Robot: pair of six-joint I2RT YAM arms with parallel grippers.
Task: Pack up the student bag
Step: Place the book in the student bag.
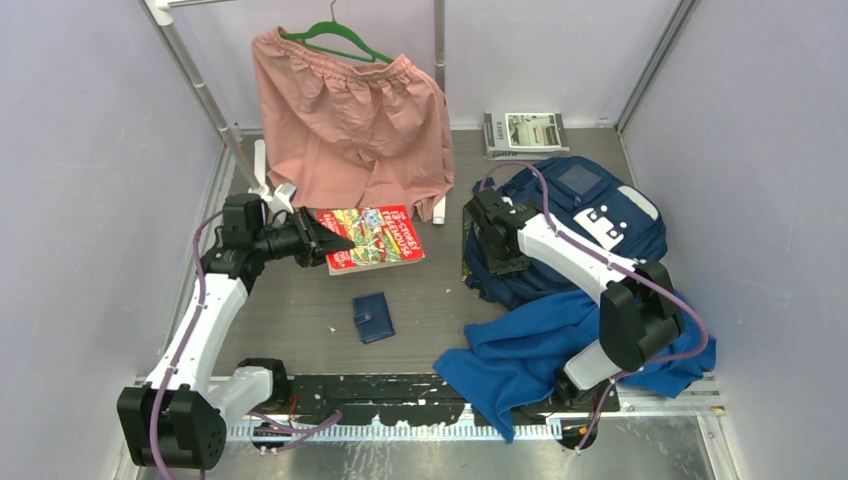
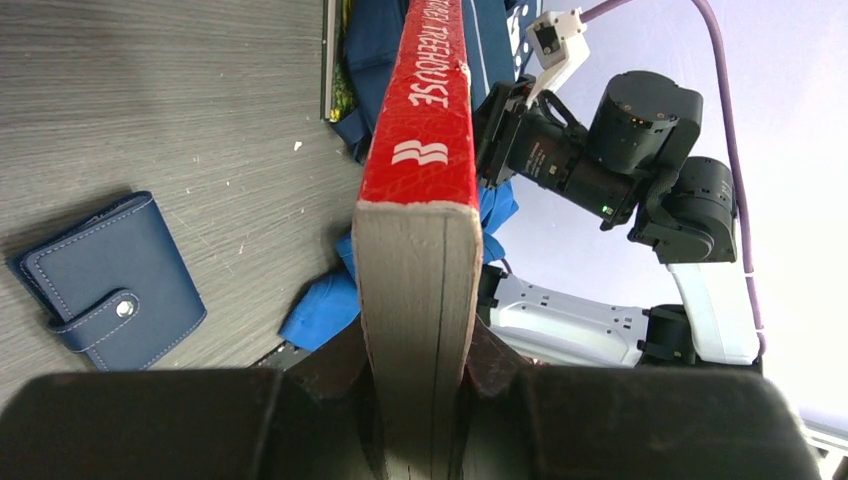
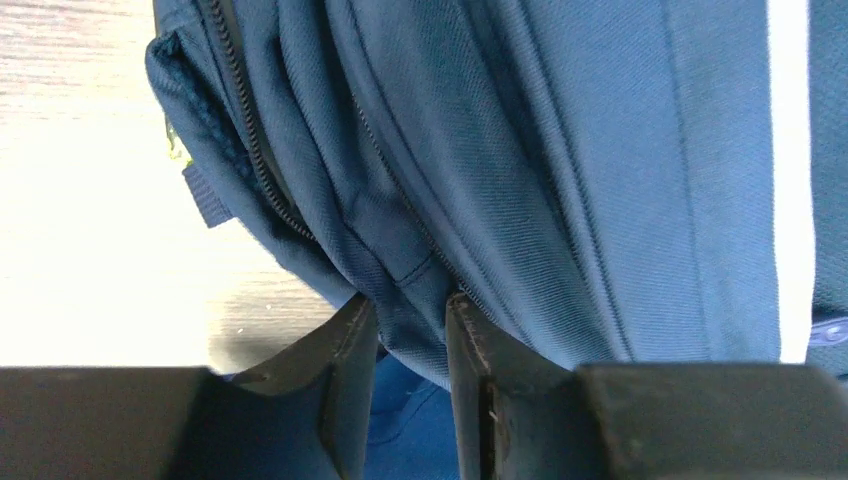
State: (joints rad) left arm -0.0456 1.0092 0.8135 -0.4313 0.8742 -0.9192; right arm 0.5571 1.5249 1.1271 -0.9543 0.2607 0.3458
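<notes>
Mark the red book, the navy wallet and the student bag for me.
red book (image 1: 378,236): top external view, centre of cover.
navy wallet (image 1: 373,318): top external view, middle of cover.
student bag (image 1: 581,181): top external view, grey pocket panel.

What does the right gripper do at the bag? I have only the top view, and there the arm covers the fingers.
Observer: In the right wrist view, the right gripper has a fold of the bag edge between its fingers. I cannot tell whether it pinches the fold yet.
Operator: And the left one, how does it hold the book?
Observer: The left gripper is shut on the book, with one finger on each cover, at one end of it.
Operator: Is the wallet closed?
Observer: Yes. In the left wrist view, the tab of the wallet is snapped down.
</notes>
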